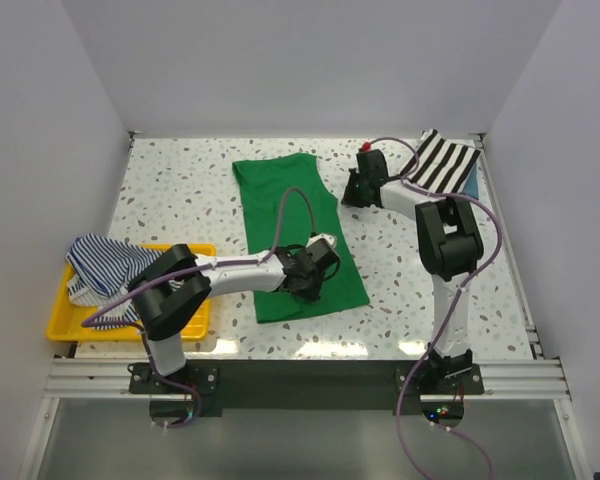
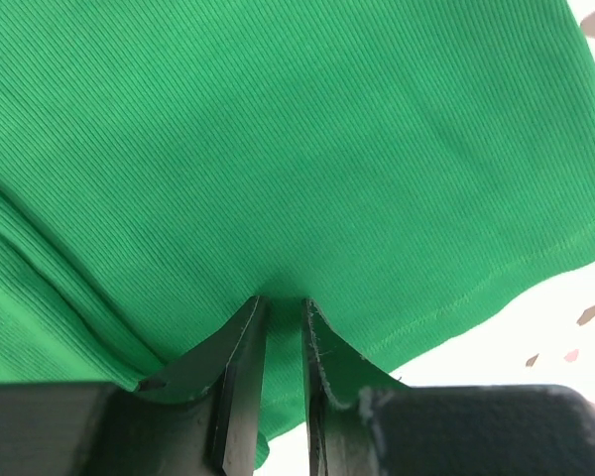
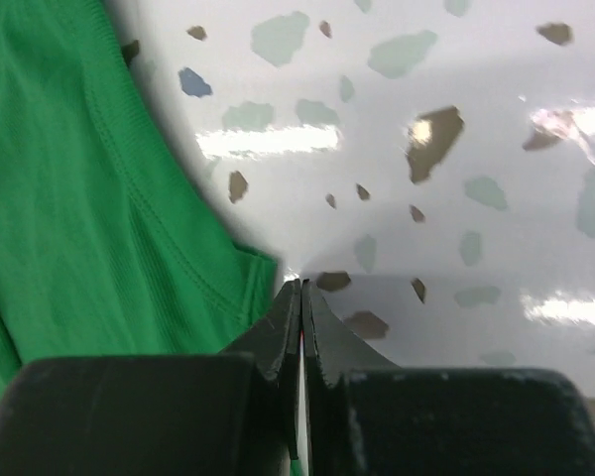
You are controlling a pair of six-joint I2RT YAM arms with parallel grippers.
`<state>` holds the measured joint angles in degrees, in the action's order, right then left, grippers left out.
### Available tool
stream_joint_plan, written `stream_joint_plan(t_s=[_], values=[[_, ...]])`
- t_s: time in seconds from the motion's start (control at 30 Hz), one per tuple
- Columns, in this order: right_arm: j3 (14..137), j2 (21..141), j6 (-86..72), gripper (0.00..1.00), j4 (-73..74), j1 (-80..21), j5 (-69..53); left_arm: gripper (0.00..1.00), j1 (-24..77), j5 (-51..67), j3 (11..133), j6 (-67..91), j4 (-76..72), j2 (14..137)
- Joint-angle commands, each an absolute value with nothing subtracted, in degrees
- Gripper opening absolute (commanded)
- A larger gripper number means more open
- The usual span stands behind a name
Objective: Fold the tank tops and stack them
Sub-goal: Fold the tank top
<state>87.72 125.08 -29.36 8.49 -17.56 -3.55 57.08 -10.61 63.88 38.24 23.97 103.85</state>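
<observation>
Two tops in view. Table (image 1: pixel 180 180) speckled. Green top (image 1: pixel 290 210) spread flat beneath left gripper (image 1: pixel 315 270), shoulder edge at right gripper (image 1: pixel 358 190) tips. Tray (image 1: pixel 65 325) well left of left gripper, striped top (image 1: pixel 105 262) heaped in it, spilling over far rim. Left gripper: jaws narrowly apart, nothing pinched between. Right gripper: jaws fully together, cloth edge perhaps caught, unclear.

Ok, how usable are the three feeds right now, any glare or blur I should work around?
Right wrist: white glare patches on the tabletop, and the whole frame is soft. Left wrist: the green tank top shows sharp ribbing, but the tabletop at the right edge is blown out white. Top view: even light, soft shadows, but patches at the table's near edge washed out.
</observation>
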Motion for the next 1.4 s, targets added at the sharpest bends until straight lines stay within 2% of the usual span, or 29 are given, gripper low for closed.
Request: stream_joint_plan(t_s=[0.0, 0.37, 0.63, 0.73, 0.83, 0.93, 1.1, 1.37], values=[[82.63, 120.16, -29.09, 0.00, 10.99, -17.14, 2.54, 0.26, 57.39, -9.15, 61.44, 35.34, 25.58, 99.94], [65.84, 109.53, -32.16, 0.00, 6.95, -16.79, 4.22, 0.27, 57.57, -5.10, 54.59, 32.70, 26.98, 95.28], [54.94, 100.99, -34.19, 0.02, 1.76, -17.40, 0.09, 0.27, 57.74, -3.43, 48.96, 34.01, 30.14, 90.97], [56.15, 101.33, -33.05, 0.08, 1.50, -17.93, -2.97, 0.27, 57.83, -2.81, 47.11, 35.68, 33.04, 87.55], [59.48, 103.44, -32.26, 0.15, 2.02, -18.89, -4.39, 0.34, 57.92, -2.99, 46.84, 37.35, 34.63, 82.63], [63.35, 105.63, -32.17, 0.21, 3.25, -19.95, -4.75, 0.42, 58.01, -4.57, 50.26, 37.71, 36.30, 80.34], [66.09, 107.66, -33.22, 0.35, 3.43, -21.01, -4.66, 0.48, 58.97, -3.96, 56.68, 37.44, 34.28, 80.85], [71.28, 112.14, -33.13, 0.35, 4.75, -21.71, -4.66, 0.50, 65.82, -0.70, 65.11, 37.53, 28.48, 92.35]])
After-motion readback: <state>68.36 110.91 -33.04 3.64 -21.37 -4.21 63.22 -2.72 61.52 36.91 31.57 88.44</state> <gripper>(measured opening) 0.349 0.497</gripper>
